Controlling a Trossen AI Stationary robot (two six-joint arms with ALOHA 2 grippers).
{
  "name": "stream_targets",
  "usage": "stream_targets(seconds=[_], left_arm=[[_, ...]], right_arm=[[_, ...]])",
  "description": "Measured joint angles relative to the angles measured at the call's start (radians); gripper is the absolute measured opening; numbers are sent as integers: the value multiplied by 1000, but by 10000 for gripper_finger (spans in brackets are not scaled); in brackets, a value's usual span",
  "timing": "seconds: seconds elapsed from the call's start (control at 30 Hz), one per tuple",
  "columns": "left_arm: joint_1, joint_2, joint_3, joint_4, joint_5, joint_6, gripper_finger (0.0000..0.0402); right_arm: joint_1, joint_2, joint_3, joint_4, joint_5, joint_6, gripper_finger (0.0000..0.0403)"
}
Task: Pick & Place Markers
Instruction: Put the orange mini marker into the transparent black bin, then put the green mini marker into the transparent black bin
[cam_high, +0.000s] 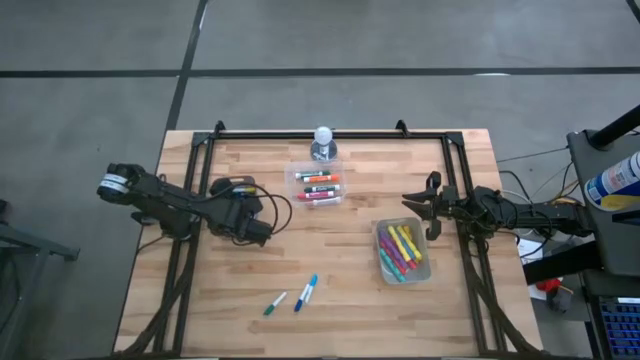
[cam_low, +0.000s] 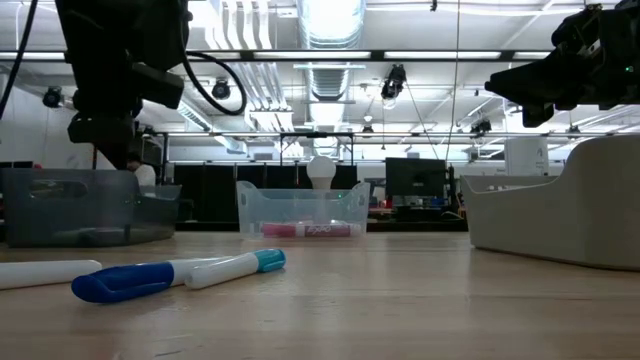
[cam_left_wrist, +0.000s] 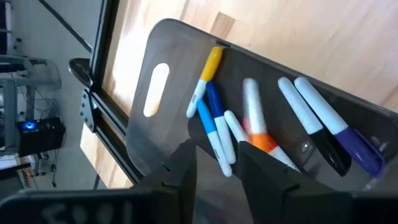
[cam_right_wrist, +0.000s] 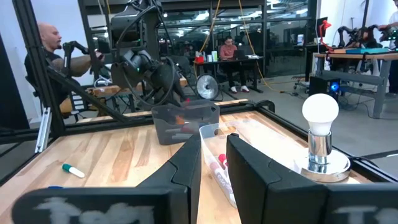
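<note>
You have markers stowed in the grey tray (cam_left_wrist: 155, 130) under the parted left gripper (cam_left_wrist: 214, 168), both clear tubs (cam_high: 404, 251) filled, three markers (cam_high: 306, 292) loose near the tabletop's front edge, right gripper (cam_high: 432, 206) empty, narrowly parted.

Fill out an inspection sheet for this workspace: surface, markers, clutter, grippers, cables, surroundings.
Surface: wooden table, black frame along its edges.
Markers: three loose markers near the front edge; more in the centre clear tub, right tub and grey tray.
Clutter: light bulb on a stand at the back edge.
Grippers: left gripper open over the tray; right gripper empty, raised, behind the right tub.
Cables: black cable loops on the left arm.
Surroundings: people at benches beyond the table.
</note>
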Motion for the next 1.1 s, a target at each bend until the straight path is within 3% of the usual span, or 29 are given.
stream_targets(seconds=[0.3, 0.47, 0.8, 1.1], left_arm=[[-3, 0, 28, -39, 15, 78, 126], [-33, 0, 84, 34, 124, 52, 126], [-244, -1, 130, 407, 325, 60, 126], [-429, 22, 97, 770, 352, 37, 126]], right_arm=[[0, 0, 0, 0, 0, 0, 68], [0, 0, 0, 0, 0, 0, 68], [0, 0, 0, 0, 0, 0, 68], [0, 0, 0, 0, 0, -1, 68]])
